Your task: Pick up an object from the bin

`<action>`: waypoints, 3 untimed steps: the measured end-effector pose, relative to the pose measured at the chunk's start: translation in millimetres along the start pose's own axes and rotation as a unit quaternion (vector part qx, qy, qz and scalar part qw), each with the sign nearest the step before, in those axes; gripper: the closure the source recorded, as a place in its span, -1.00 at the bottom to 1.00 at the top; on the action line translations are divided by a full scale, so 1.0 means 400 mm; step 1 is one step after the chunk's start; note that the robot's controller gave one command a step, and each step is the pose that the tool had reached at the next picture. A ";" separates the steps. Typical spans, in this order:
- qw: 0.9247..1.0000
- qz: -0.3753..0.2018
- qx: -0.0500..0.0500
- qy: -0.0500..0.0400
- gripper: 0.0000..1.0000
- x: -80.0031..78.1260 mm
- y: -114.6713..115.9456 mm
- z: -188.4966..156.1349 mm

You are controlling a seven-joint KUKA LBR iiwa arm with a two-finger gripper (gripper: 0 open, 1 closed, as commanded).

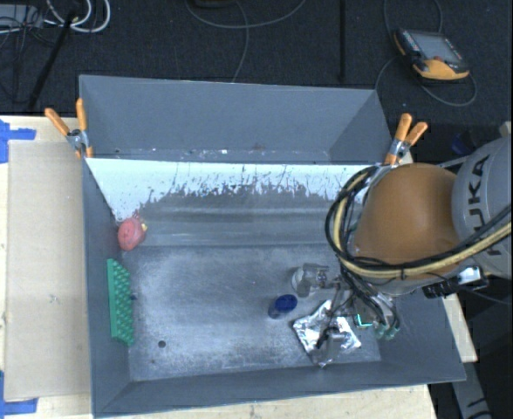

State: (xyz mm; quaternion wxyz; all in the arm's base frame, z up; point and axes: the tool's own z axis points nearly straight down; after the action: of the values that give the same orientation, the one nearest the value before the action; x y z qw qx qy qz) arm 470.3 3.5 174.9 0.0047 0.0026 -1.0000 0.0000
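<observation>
The arm is reaching in from the right, its orange cover [405, 212] looming over the bin's [239, 129] right side with black and yellow cables [335, 225] looping round it. Below that cover, the end effector [337, 321] is hanging low in the bin's near right corner, directly above a crumpled wad of silver foil [307, 332]. The foil is lying on the bin floor, poking out to the left of and below the tool's tip, and the two are overlapping from this angle. Whether they are actually touching is not clear. Nor can I tell whether the end effector is released or clenched, as the tip is getting lost against the shiny creases beneath it. Just to the left of the foil, a small blue piece [283, 305] is sitting on the floor, apart from the wad. A little above that, a clear, glassy fingertip of the end effector is showing near the cables. Well away on the far left, a pink ball [132, 233] is resting against the left wall. Below it, a green toothed strip [119, 299] is lying along the left wall.
</observation>
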 end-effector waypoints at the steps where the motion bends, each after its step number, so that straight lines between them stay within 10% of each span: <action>1: 1.000 0.011 0.001 -0.004 -1.00 -0.147 -0.091 0.191; 2: 0.993 -0.115 0.000 -0.004 -1.00 -0.082 -0.108 0.264; 3: 0.993 -0.115 0.000 -0.004 1.00 -0.082 -0.108 0.263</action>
State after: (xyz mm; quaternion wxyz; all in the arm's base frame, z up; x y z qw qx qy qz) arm 502.5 -39.6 69.5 0.0002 0.1173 -0.9931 -0.0003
